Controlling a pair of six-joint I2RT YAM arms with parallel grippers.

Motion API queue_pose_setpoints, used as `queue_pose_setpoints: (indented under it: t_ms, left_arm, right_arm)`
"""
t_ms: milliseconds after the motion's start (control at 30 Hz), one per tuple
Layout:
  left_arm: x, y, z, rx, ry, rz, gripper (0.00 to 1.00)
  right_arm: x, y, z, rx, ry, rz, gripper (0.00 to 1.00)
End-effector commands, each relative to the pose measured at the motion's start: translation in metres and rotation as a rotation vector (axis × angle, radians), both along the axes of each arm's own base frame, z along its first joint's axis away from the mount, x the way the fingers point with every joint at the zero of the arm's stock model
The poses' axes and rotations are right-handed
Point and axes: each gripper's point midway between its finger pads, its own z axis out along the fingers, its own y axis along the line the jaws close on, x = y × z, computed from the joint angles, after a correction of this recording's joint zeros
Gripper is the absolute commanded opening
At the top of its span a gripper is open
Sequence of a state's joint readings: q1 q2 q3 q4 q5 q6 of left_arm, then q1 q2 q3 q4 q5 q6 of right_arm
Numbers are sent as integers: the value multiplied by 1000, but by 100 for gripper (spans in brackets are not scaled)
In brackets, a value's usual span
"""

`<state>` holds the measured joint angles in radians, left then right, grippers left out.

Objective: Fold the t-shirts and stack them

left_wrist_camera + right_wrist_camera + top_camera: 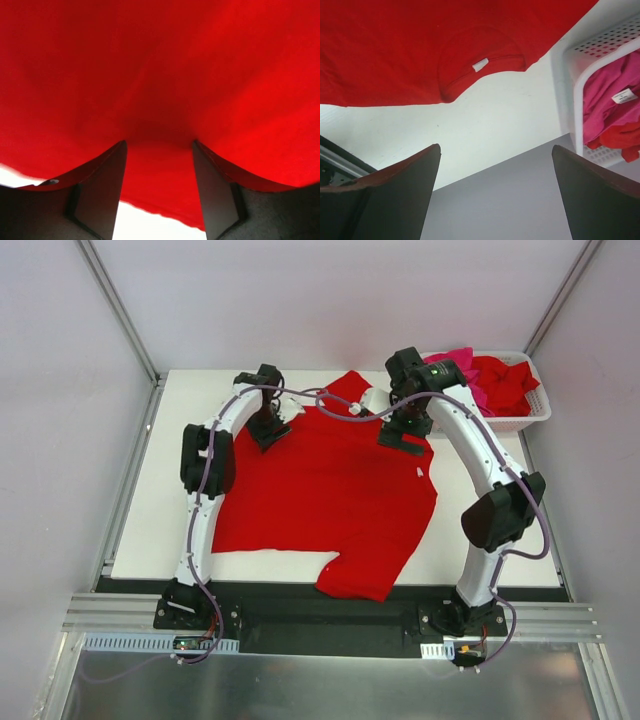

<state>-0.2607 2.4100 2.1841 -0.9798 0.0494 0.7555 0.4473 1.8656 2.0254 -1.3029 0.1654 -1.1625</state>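
Observation:
A bright red t-shirt (320, 500) lies spread flat on the white table (150, 540), its lower corner hanging over the near edge. My left gripper (268, 435) is low over the shirt's far left edge. In the left wrist view it (159, 145) is open, with red cloth (160, 75) and its hem lying between the fingers. My right gripper (405, 440) is over the shirt's far right part. In the right wrist view it (495, 150) is wide open and empty, above the table. The shirt's collar (485, 55) with a white label (480, 64) lies ahead of it.
A white slotted basket (525, 420) stands at the far right corner, holding a magenta-pink shirt (455, 362) and red shirts (505, 380). In the right wrist view the basket (570, 65) is at the right, with the pink shirt (605, 110). Grey walls enclose the table.

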Motion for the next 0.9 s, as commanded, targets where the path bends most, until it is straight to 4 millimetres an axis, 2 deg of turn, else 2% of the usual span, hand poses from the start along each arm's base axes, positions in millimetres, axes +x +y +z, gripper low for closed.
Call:
queue_pose_setpoints:
  t_ms: [0,200,233,300,467,633,767,800,833,867]
  left_arm:
    - [12,0,2,9,-13,-72,55]
    - [32,13,-23,72,-42,-130,54]
    - [46,21,-21,118,-94,-118,54]
    - [57,29,-28,147,-116,-121,54]
    - [95,47,-27,229,-247,-111,54]
    - [119,58,-28,296,-336,-107,53]
    - [125,61,-19,315,-379,-66,54]
    - [126,62,-4,308,-402,-48,54]
    - [122,60,-1,302,-400,-41,54]
    - [121,60,26,285,-438,-18,54]
  right_arm:
    - [-54,-16,11,-5,133,-29,96]
    - [-70,-21,6,-23,191,-52,96]
    - [-75,-21,6,-16,204,-50,96]
    - [-79,-21,6,-11,211,-49,96]
    - [-89,-23,4,-19,240,-38,96]
    - [-94,-25,3,-28,263,-35,96]
    - [-93,-27,0,-45,256,-39,96]
    - [-92,-28,-2,-51,250,-52,96]
    - [-81,-29,-1,-55,198,-63,96]
    - [-75,-27,-2,-53,174,-68,96]
